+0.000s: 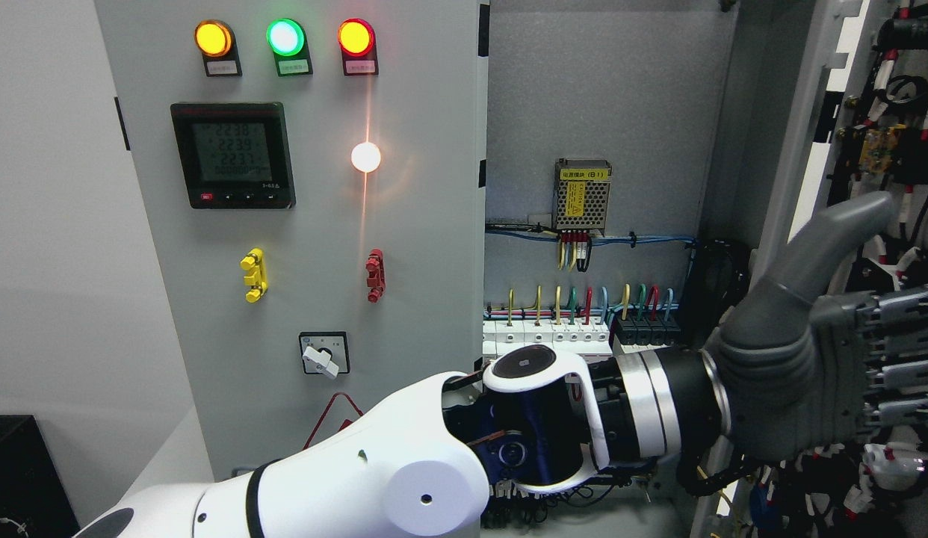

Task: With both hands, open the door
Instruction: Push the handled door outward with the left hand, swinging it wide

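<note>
The grey cabinet's right door (826,104) stands swung open at the far right, its wired inner face turned towards me. My left arm (404,463) comes in from the lower left and reaches across the opening. Its left hand (875,329) lies against the door's edge and inner side, thumb raised, fingers stretched out flat to the right, holding nothing. The left door (419,246) is closed and carries three lit lamps, a meter and a rotary switch. My right hand is out of view.
Inside the open cabinet (606,97) are a mesh-covered power supply (582,196), a row of breakers (546,336) and coloured wiring. A yellow handle (253,275) and a red handle (375,275) sit on the left door. A white wall lies to the left.
</note>
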Controlling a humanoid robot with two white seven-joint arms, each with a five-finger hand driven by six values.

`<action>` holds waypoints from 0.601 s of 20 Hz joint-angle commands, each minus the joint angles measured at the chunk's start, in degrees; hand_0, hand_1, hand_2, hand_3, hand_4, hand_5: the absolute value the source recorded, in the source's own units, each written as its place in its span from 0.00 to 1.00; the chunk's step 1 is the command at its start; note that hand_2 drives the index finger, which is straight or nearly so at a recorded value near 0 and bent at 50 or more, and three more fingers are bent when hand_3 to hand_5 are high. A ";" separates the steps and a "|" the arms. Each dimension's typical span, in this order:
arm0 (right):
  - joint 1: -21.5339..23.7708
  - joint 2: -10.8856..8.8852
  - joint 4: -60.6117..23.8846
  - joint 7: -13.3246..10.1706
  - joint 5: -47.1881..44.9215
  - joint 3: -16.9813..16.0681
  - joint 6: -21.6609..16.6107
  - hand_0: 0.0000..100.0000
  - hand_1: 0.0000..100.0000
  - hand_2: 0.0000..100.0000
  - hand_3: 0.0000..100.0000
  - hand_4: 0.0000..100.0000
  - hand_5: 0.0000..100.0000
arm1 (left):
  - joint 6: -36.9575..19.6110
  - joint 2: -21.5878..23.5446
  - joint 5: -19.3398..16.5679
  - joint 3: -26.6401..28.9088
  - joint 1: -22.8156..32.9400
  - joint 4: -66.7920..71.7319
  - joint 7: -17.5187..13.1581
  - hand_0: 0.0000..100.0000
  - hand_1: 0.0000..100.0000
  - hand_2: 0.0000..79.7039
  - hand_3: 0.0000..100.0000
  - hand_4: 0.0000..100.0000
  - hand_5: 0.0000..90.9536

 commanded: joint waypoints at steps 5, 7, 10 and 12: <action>0.00 0.01 -0.01 -0.04 0.03 0.00 0.00 0.00 0.00 0.00 0.00 0.00 0.00 | -0.24 -8.07 -1.95 -1.43 -1.54 5.56 0.01 0.00 0.00 0.00 0.00 0.00 0.00; 0.00 0.01 -0.01 -0.04 0.03 0.00 0.00 0.00 0.00 0.00 0.00 0.00 0.00 | -0.24 -8.95 -3.44 -1.34 -1.54 6.88 0.01 0.00 0.00 0.00 0.00 0.00 0.00; 0.00 0.01 -0.01 0.05 0.03 0.00 0.00 0.00 0.00 0.00 0.00 0.00 0.00 | -0.24 -9.31 -3.71 -1.43 -1.54 7.59 0.09 0.00 0.00 0.00 0.00 0.00 0.00; 0.00 0.01 0.08 -0.04 -0.05 0.00 0.00 0.00 0.00 0.00 0.00 0.00 0.00 | -0.24 -9.48 -3.71 -1.43 -1.63 8.29 0.09 0.00 0.00 0.00 0.00 0.00 0.00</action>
